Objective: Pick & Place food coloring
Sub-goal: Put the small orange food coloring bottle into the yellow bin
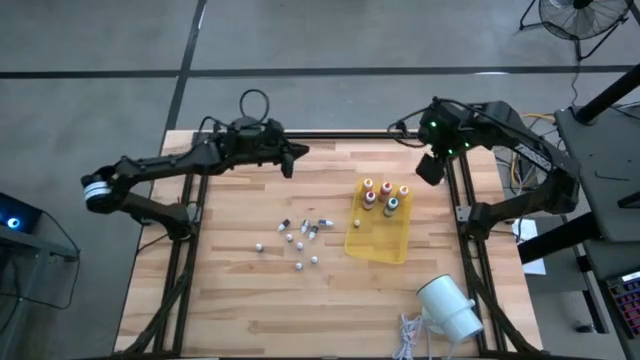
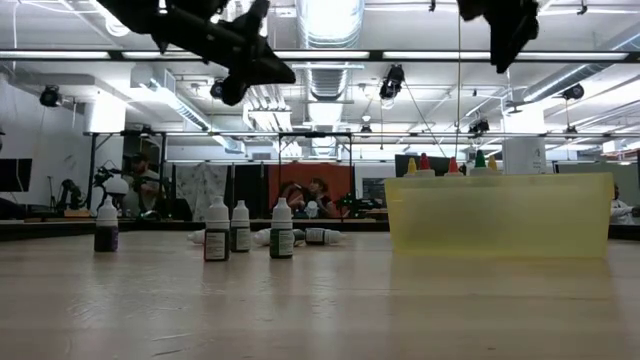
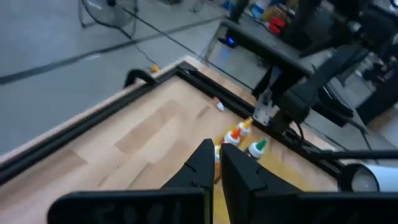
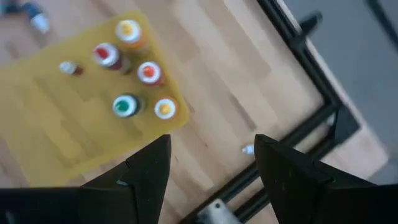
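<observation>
Both arms are up off the bench [image 1: 240,300]. The left tool [image 1: 290,160] hangs over the far-left part of the boards with its fingers [image 3: 199,168] pressed together and empty. The right tool [image 1: 430,168] sits raised at the far-right edge, fingers [image 4: 146,168] spread, holding nothing.

Food coloring is in two lots. Five capped bottles [image 1: 384,197], with orange, red and green tops, stand upright in a cluster at the far end of the yellow tray [image 1: 385,245], plus one small vial [image 4: 68,67] just beside them. Most of the loose vials [image 1: 296,240] are scattered on bare wood mid-bench, well apart from the tray; some stand, some lie on their sides.

We judge the step in hand to be fetching another loose vial.
- Left tool is nearer; it must spread before descending.
- Choose an upright vial at the edge of the scatter, so the fingers do not knock neighbours.
- Come straight down, pinch the body below the cap.
- Set it in the empty near half of the tray, clear of the standing bottles.

A white cylinder [image 1: 450,308] lies near the bench's near-right corner, out of the way.
</observation>
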`<control>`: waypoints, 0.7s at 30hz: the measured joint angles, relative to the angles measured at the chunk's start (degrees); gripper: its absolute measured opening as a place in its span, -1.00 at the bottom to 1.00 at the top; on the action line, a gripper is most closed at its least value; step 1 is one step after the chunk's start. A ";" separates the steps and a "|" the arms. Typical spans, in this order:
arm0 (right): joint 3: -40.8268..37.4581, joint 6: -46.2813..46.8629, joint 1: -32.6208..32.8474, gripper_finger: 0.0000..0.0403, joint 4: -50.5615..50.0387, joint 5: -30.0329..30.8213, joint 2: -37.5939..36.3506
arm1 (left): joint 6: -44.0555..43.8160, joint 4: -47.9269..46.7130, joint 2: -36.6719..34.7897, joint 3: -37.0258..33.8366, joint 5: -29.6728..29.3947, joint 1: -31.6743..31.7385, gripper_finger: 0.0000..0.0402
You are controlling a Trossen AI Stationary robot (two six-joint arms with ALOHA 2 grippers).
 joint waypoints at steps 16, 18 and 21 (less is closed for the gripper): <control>-17.00 33.10 -11.09 0.10 0.49 -0.39 0.07 | 6.34 -0.56 -3.42 -1.22 -1.03 0.00 -1.00; -19.81 37.54 -11.64 0.10 1.21 -0.37 0.09 | 6.83 -0.87 -3.40 -1.22 -1.01 0.00 -1.00; -24.10 41.79 -11.96 0.10 4.14 -0.24 0.16 | 6.91 -0.97 -3.40 -1.22 -0.89 0.00 -1.00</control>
